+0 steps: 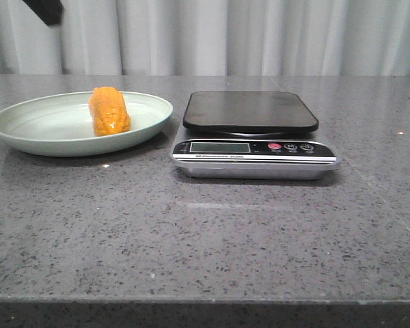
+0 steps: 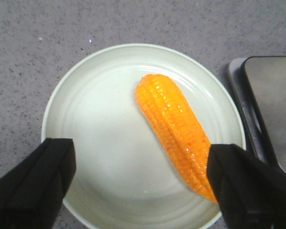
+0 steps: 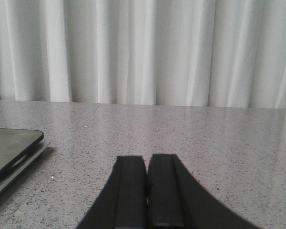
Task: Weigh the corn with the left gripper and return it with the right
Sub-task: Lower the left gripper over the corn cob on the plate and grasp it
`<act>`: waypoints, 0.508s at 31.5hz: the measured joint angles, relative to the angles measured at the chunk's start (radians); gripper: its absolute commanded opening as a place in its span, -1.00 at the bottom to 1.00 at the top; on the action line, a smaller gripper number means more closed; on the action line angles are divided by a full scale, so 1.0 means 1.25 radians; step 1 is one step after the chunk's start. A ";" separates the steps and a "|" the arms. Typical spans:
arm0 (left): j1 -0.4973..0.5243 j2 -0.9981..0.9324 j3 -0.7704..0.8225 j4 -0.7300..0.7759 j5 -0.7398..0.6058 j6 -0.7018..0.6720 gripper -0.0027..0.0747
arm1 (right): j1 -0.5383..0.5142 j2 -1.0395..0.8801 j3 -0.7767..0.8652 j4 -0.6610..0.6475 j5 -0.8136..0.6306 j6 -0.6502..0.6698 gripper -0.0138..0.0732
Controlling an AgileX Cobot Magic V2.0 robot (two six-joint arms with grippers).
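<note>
The orange-yellow corn (image 1: 108, 111) lies in the pale green plate (image 1: 27, 137) at the table's left. In the left wrist view the corn (image 2: 174, 126) lies aslant in the plate (image 2: 100, 143). My left gripper (image 2: 142, 177) hangs above the plate, open wide and empty; one finger (image 2: 248, 186) covers the corn's near end. In the front view only a black bit of the left arm (image 1: 46, 9) shows at the top left. My right gripper (image 3: 147, 188) is shut and empty, low over bare table to the right of the scale (image 3: 9, 152).
A kitchen scale (image 1: 253, 133) with a black platform and a silver base stands right of the plate, its display facing the front. It shows at the edge of the left wrist view (image 2: 271, 105). A white curtain (image 1: 260, 34) hangs behind the grey speckled table (image 1: 205, 239).
</note>
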 measured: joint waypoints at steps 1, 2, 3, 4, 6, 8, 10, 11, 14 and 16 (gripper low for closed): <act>-0.003 0.033 -0.019 0.000 0.014 -0.007 0.67 | 0.000 0.000 0.000 0.000 0.000 0.000 -0.35; -0.008 0.059 -0.037 0.000 0.033 -0.014 0.67 | 0.000 0.000 0.000 0.000 0.000 0.000 -0.35; -0.012 0.083 -0.059 0.000 0.046 -0.023 0.67 | 0.000 0.000 0.000 0.000 0.000 0.000 -0.35; -0.018 0.106 -0.075 0.000 0.059 -0.032 0.67 | 0.000 0.000 0.000 0.000 0.000 0.000 -0.35; -0.026 0.147 -0.105 0.003 0.079 -0.053 0.67 | 0.000 0.000 0.000 0.000 0.000 0.000 -0.35; -0.043 0.188 -0.131 0.003 0.095 -0.074 0.67 | 0.000 0.000 0.000 0.000 0.000 0.000 -0.35; -0.060 0.218 -0.157 0.012 0.104 -0.103 0.67 | 0.000 0.000 0.000 0.000 0.000 0.000 -0.35; -0.069 0.236 -0.168 0.018 0.109 -0.117 0.66 | 0.000 0.000 0.000 0.000 0.000 0.000 -0.35; -0.090 0.276 -0.202 0.050 0.132 -0.162 0.61 | 0.000 0.000 0.000 0.000 0.000 0.000 -0.35; -0.100 0.300 -0.221 0.072 0.149 -0.189 0.52 | 0.000 0.000 0.000 0.000 0.000 0.000 -0.35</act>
